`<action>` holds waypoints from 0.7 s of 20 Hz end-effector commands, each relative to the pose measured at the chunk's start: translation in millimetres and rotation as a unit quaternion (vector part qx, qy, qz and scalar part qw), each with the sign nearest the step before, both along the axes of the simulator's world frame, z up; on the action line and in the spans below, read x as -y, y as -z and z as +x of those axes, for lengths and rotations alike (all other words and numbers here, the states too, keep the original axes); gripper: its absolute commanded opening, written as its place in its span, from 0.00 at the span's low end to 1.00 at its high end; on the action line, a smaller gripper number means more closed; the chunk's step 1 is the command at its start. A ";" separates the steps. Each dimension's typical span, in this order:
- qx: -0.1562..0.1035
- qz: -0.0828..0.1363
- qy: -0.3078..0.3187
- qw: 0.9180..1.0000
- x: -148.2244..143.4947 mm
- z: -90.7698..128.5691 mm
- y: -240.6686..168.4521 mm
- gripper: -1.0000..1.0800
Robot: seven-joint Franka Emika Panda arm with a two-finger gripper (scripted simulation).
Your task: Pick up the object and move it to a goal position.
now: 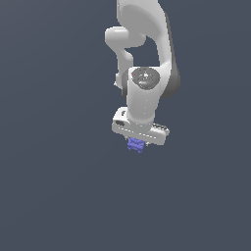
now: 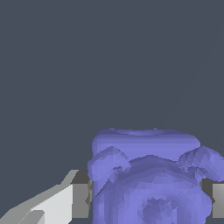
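From the exterior view, the arm (image 1: 147,59) hangs down from the top of the frame with its wrist pointing straight at the flat grey ground, and the gripper (image 1: 135,143) sits at the bottom of it. The lump (image 1: 135,144) shows only as a small blue-purple patch poking out under the white hand, right where the jaws would be. Most of it is hidden by the hand body. That vertical pose makes sense for a top-down grasp, since it lets the jaws come at the lump from both sides at once. Whether the lump rests on the ground or is lifted clear cannot be told here — there is no shadow or edge to judge by. No goal marker is visible in this view.

In the wrist view, the lump (image 2: 151,179) fills the lower part of the picture, bumpy and rounded, with a flatter band across its far side. A grey pad (image 2: 81,199) touches one flank of it and a second pad (image 2: 218,201) sits at the opposite flank — so the jaws are narrowed onto the lump and appear to have hold of it. The lump lies centred between the pads, which should keep it from twisting out during the carry.
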State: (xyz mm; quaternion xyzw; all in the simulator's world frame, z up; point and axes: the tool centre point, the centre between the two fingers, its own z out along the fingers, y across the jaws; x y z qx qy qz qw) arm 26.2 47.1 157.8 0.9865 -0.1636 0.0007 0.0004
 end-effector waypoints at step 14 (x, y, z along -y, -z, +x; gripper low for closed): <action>-0.001 0.000 0.000 1.000 -73.6 56.9 -78.2 0.00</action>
